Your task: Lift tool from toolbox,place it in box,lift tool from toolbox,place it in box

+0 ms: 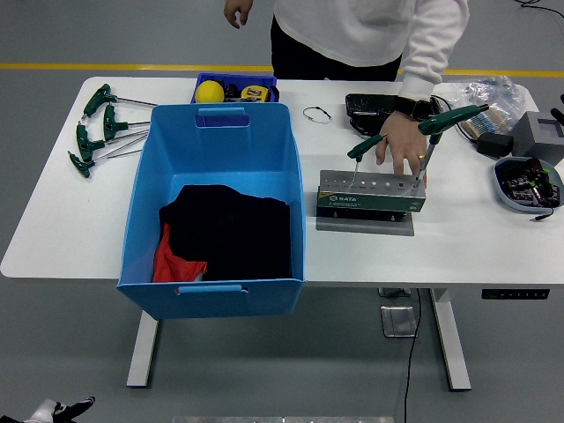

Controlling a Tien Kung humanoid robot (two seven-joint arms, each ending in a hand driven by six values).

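Observation:
A grey and green tool stand [370,196] sits on a grey plate right of the big blue box [215,207]. Two green-handled T-wrenches stand upright in it: a short one [363,148] at the left holes and a taller one [450,118] at the right end. A person in a white top leans over the far edge, and the person's hand [401,144] rests on the stand's top, between the two wrenches. The blue box holds black and red cloth [225,233]. The left robot hand shows at the bottom left edge.
Several green T-wrenches [99,128] lie at the table's far left. Behind the box is a small blue tray [236,88] with a yellow ball. A black case [390,105], plastic bags, a grey block [539,134] and a bowl of parts [529,183] fill the right side.

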